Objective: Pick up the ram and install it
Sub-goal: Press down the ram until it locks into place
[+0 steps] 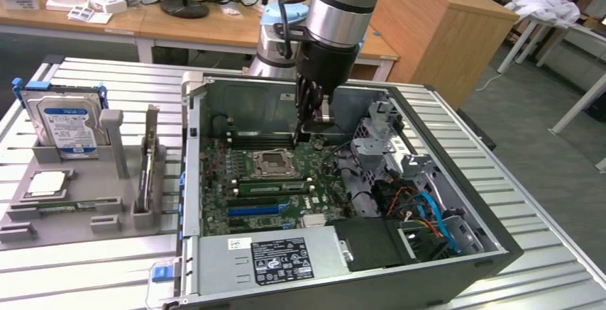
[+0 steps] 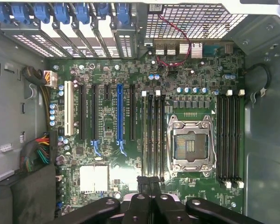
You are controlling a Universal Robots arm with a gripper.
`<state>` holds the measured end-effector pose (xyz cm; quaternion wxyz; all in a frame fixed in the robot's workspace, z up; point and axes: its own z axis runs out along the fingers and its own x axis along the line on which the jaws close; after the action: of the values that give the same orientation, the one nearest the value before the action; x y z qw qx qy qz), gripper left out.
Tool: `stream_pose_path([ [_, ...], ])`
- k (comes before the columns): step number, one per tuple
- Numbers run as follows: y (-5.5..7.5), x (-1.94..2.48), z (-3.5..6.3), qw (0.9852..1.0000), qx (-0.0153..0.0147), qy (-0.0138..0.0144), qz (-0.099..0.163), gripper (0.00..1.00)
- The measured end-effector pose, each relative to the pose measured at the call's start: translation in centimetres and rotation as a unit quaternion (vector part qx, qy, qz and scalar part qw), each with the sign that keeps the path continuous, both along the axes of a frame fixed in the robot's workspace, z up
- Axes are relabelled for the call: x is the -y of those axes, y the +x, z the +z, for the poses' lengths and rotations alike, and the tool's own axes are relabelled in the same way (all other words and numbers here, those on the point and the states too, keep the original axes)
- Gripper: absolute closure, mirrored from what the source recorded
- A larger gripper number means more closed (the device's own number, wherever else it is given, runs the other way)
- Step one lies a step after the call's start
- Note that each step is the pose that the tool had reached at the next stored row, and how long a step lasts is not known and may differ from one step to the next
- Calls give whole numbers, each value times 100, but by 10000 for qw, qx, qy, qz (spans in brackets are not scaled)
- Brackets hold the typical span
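"Why does the computer case (image 1: pixel 255 97) lie on its side, panel off?"
"So the arm (image 1: pixel 336 12) can reach straight down to the motherboard (image 2: pixel 112 70)."
"And the gripper (image 2: pixel 149 184)?"
"Pinched shut, gripping nothing I can see, over one end of the memory slots (image 2: pixel 147 135) beside the socket (image 2: pixel 190 144)."
"The ram (image 1: pixel 272 186)?"
"Lying along those slots, apparently seated. Closed fingers probably make a pressing tip."

Labels are showing on the hard drive (image 1: pixel 64 122) and the power supply (image 1: pixel 281 260) — their print is coming through illegibly.
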<state>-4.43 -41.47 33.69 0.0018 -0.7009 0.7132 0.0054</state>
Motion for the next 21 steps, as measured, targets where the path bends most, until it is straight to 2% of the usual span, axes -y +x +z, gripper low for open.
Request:
stream_pose_path([
  [5,19,0,1,10000,0,-1,0,89],
  [21,262,0,0,10000,0,0,0,89],
])
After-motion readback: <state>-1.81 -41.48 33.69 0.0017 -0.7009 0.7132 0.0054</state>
